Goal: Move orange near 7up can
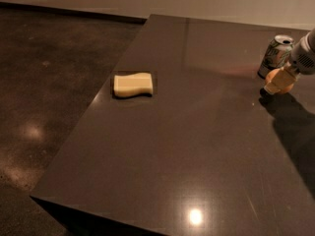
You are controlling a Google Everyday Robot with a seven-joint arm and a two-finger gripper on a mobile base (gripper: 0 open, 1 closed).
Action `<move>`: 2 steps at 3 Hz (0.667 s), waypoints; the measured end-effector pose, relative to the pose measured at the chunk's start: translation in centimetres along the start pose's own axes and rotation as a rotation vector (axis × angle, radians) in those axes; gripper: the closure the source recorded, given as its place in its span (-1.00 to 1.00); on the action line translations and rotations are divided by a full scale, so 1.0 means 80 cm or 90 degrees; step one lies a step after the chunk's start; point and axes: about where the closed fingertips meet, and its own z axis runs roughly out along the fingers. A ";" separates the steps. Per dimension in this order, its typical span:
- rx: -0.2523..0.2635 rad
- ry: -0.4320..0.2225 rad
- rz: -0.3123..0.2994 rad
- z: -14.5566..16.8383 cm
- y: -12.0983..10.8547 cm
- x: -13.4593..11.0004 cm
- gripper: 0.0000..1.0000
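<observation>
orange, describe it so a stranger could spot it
On the dark table, look to the far right edge, where the gripper hangs. At it, beside the green 7up can, sits the orange: small, round, orange-coloured, unlike the flat pale sponge farther left.

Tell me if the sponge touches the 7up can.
No: the sponge lies far left; the 7up can stands at the right edge, beside the orange and gripper.

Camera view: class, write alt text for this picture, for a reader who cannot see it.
At the right edge of a dark table, the robot's gripper is at the orange, which sits just in front of the upright 7up can, close beside it. A pale yellow sponge lies apart near the table's left side.
</observation>
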 end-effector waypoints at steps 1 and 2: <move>0.000 -0.009 0.019 0.008 -0.003 0.001 -0.26; -0.003 -0.017 0.028 0.013 -0.003 0.002 -0.71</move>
